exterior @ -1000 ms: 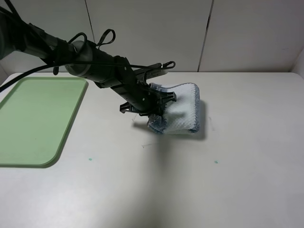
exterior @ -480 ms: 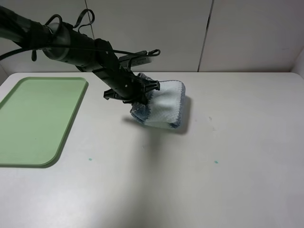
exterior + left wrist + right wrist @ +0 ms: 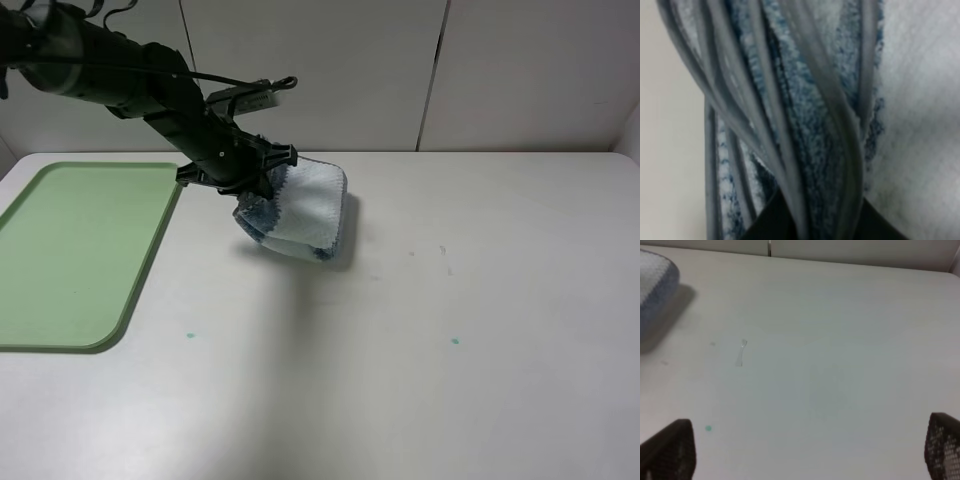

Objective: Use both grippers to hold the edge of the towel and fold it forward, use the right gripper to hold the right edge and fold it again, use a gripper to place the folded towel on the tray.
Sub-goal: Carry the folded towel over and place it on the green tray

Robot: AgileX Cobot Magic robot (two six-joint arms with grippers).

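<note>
A: One folded towel point(image 3: 300, 212), soft and limp, hangs above the table point(image 3: 420, 330), just right of the tray point(image 3: 80, 250).

B: Who holds it?

A: Your left gripper point(image 3: 262, 182), clenched on its layered edges; keep every layer pinched or it sags apart. Your right gripper point(image 3: 805, 450) stands wide apart, holding nothing.

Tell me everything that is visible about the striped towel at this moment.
The soft waffle-textured towel with pale mint-white and dusty blue stripes is folded into a thick, compact bundle. Thin grey edging runs along its stacked layers, which the left wrist view shows bunched together up close. The black left hand is shut on its left edge and holds it tilted, its lower edge low over the white table, where it casts a shadow. It hangs to the right of the flat light green plastic tray, not touching it.
</note>
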